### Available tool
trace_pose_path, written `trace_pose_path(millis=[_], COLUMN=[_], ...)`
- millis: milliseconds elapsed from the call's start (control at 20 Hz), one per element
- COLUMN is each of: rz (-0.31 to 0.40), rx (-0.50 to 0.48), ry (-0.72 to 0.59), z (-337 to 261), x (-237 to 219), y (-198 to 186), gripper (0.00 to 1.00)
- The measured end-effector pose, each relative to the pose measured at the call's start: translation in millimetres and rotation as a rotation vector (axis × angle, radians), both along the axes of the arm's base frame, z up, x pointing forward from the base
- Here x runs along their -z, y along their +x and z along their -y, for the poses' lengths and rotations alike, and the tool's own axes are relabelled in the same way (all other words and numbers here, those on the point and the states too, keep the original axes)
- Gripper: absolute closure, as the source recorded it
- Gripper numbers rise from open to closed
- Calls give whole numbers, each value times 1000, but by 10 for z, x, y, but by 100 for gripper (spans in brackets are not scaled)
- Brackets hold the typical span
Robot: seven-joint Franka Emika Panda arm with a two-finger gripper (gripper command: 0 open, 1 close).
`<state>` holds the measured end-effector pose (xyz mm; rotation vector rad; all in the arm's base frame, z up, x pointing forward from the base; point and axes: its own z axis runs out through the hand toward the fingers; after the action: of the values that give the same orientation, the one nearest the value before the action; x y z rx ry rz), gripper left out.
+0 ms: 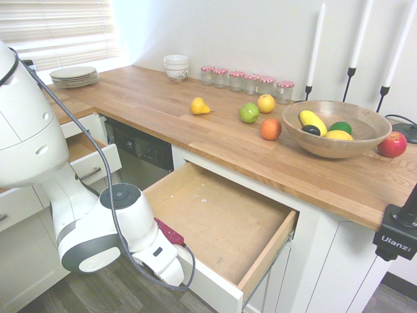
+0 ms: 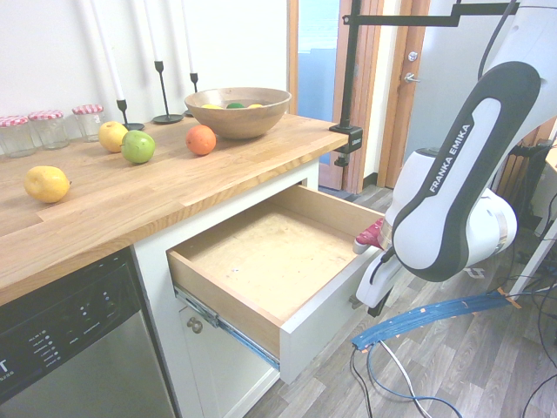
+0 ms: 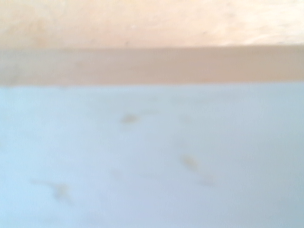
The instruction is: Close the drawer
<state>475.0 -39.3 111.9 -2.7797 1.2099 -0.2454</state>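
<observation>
1. Here, the gripper (image 2: 380,296) hangs pointing almost straight down at the outer face of the drawer's white front. Its fingers are mostly hidden behind the arm's bulky wrist in both exterior views, but they read as drawn fully together, with nothing visible between them.
2. Just beside it is the drawer (image 1: 225,218) itself, pulled far out from the white cabinet under the wooden countertop (image 1: 195,134). The wrist view, blurred, shows only a broad pale surface meeting a band of light wood, which I take to be the top of the drawer front and the inside beyond it.
3. Judged from how things lie, the task is barely begun: the drawer stands wide open and none of its travel inward has been made. What remains is the whole push until the front sits flush with the cabinet.
4. The drawer is wide and shallow, with a flat white front, light wood sides and a bare plywood bottom. It looks empty.
5. Further out, a dishwasher (image 2: 74,340) sits next to the cabinet, and a wooden bowl (image 1: 335,127) of fruit rests on the countertop above.
</observation>
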Motion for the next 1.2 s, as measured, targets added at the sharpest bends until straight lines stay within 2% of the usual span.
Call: trace_pose_path(millis=[550, 1200], rz=[86, 112], rx=[-7, 11], ry=[6, 38], z=[-69, -222], x=[-290, -282], y=[336, 1383], gripper=[100, 100])
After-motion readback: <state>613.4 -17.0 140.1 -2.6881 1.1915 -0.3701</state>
